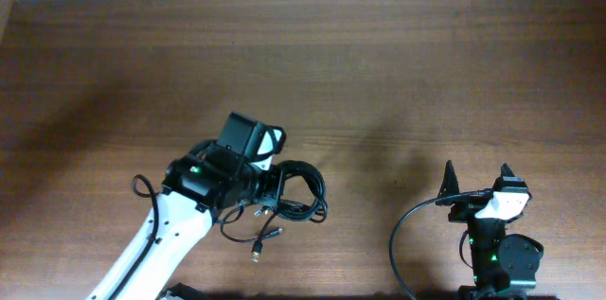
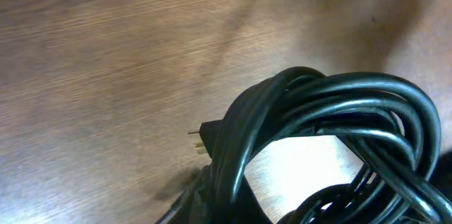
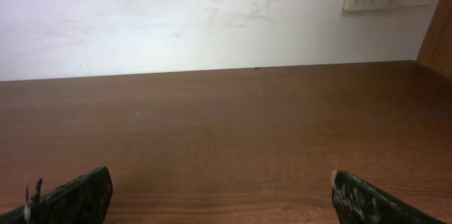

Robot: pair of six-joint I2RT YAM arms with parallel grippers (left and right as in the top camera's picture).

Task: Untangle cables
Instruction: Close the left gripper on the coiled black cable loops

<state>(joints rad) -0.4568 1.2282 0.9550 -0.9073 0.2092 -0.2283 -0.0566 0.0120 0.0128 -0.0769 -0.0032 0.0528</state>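
The cables (image 1: 305,192) are a knotted bundle of thin black loops at the table's front centre. Loose ends with small plugs trail toward the front edge (image 1: 257,254). My left gripper (image 1: 272,186) is at the bundle's left side and shut on it. In the left wrist view the black loops (image 2: 332,104) fill the lower right, close to the camera. A plug end (image 2: 201,141) sticks out to the left, and the fingers are hidden behind the loops. My right gripper (image 1: 478,179) is open and empty at the front right, with both fingertips showing in the right wrist view (image 3: 220,196).
The brown wooden table (image 1: 379,73) reaches back to a white wall (image 3: 176,19). A thicker black robot wire (image 1: 402,234) curves beside the right arm's base. A thin wire loop (image 1: 142,186) sticks out at the left arm's left side.
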